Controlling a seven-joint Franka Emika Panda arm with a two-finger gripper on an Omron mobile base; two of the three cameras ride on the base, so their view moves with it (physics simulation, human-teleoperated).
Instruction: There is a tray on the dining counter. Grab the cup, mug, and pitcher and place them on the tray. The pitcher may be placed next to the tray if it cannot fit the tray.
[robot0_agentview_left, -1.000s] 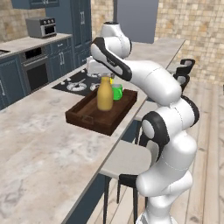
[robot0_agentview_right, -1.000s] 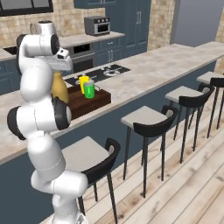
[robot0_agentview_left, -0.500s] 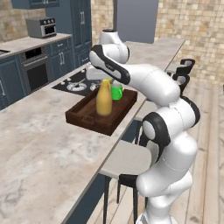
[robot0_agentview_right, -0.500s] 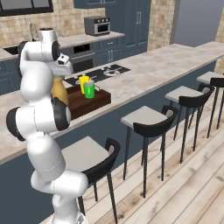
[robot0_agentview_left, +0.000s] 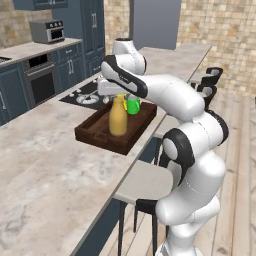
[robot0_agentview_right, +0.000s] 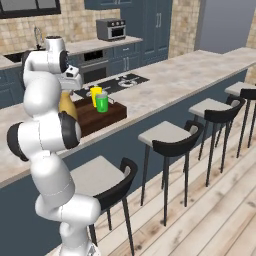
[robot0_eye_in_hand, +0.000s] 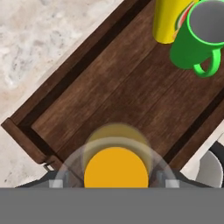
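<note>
The amber pitcher (robot0_agentview_left: 118, 117) stands upright at the near end of the dark wooden tray (robot0_agentview_left: 98, 135), its base at or just above the tray floor. My gripper (robot0_agentview_left: 117, 100) reaches down from above and is shut on its neck. In the hand view the pitcher's top (robot0_eye_in_hand: 116, 168) sits between my fingertips (robot0_eye_in_hand: 56, 182). The green mug (robot0_agentview_left: 133, 105) and the yellow cup (robot0_agentview_right: 95, 95) stand side by side at the tray's far end, also seen as the mug (robot0_eye_in_hand: 196, 41) and the cup (robot0_eye_in_hand: 167, 22). The tray lies on the dining counter (robot0_agentview_left: 45, 165).
A black stovetop panel (robot0_agentview_left: 86, 95) lies just beyond the tray. Bar stools (robot0_agentview_right: 167, 139) line the counter's front edge. Bare tray floor (robot0_eye_in_hand: 118, 96) separates the pitcher from the mug and cup.
The pitcher has come down a little toward the tray floor with my gripper still around it. The mug and cup have not moved.
</note>
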